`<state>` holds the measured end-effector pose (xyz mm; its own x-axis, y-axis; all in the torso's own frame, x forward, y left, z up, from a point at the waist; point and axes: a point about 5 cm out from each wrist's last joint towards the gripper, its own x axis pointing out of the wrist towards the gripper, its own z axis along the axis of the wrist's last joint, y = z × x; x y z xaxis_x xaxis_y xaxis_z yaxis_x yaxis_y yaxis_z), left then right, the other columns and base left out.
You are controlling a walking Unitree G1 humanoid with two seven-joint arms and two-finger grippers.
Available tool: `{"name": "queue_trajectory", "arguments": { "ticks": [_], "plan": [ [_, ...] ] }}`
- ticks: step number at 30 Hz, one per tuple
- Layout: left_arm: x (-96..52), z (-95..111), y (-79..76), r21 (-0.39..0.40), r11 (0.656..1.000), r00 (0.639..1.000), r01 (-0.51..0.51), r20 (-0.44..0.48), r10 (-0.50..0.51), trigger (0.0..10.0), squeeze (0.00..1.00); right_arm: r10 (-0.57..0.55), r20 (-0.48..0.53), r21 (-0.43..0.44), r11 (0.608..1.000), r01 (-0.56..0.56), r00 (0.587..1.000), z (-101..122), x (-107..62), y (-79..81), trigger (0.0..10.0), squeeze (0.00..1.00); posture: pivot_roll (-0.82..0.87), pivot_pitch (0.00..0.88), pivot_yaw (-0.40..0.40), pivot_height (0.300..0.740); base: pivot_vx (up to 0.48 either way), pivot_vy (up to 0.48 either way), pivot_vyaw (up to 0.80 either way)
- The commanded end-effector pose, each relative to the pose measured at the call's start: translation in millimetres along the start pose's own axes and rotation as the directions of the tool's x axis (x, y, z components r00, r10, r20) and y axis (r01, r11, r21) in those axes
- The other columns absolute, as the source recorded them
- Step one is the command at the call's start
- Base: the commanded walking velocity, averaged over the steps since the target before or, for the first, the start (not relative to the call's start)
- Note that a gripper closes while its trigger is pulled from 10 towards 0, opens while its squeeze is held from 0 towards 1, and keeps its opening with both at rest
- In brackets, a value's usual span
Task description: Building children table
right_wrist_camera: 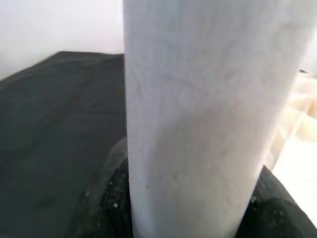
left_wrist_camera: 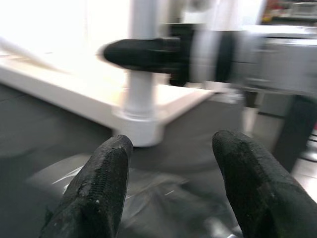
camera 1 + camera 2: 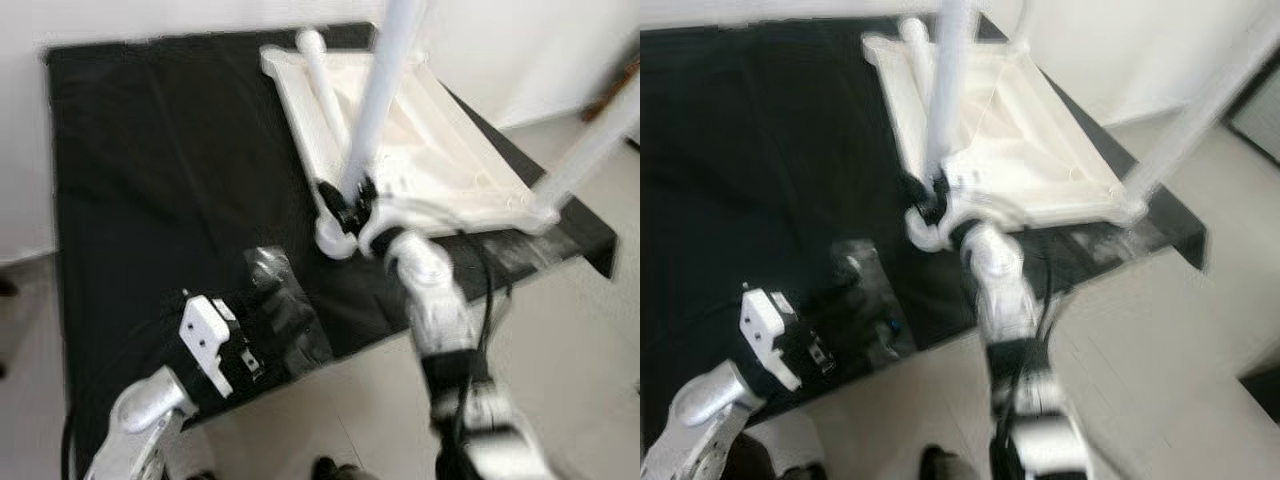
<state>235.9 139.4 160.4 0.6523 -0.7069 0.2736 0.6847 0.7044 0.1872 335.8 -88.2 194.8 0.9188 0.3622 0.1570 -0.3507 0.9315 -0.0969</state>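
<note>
Although the head views are blurred, a white children's table top can be made out lying upside down on a black cloth that covers a larger surface. Four white legs are seen on it: one leg rising upright from the near corner socket, a second leg standing at the near right corner, a third leg lying flat across the underside, and a fourth leg standing at the far right corner. The right gripper is closed around the first leg just above its socket. The left gripper is held low over the cloth, near a crumpled clear plastic bag, well apart from the table top. No writing, label or brand can be read in either eye view.

From the left wrist view, the two black fingers are seen spread wide with nothing between them, above the plastic bag. Beyond them the upright leg is seated in the corner socket, and the right gripper is clamped across it.

From the right wrist view, the white leg is shown very close, gripped between the black fingers, with black cloth behind. No markings are visible on the leg.
</note>
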Motion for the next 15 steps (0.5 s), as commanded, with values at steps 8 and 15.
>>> {"name": "queue_trajectory", "arguments": {
  "ticks": [8, 15],
  "plan": [
    [1.2, -4.6, 0.8, 0.0, 1.0, 1.0, 0.02, -0.018, -0.02, 10.0, 0.0, 0.064, -0.313, -0.05, 0.995, -0.084, 0.947, -60.2, -4.2, 3.1, 0.0, 0.0, 0.05, 0.249, -0.172, 0.74, 0.0, 0.0, 0.0],
    [1.3, -4.6, 1.7, 0.003, 1.0, 1.0, 0.016, -0.02, -0.016, 10.0, 0.0, 0.224, -0.24, 0.041, 0.974, -0.221, 0.945, -40.3, 0.0, 10.2, 10.0, 1.0, 0.05, 0.252, -0.167, 0.74, 0.0, 0.0, 0.0]
  ]
}}
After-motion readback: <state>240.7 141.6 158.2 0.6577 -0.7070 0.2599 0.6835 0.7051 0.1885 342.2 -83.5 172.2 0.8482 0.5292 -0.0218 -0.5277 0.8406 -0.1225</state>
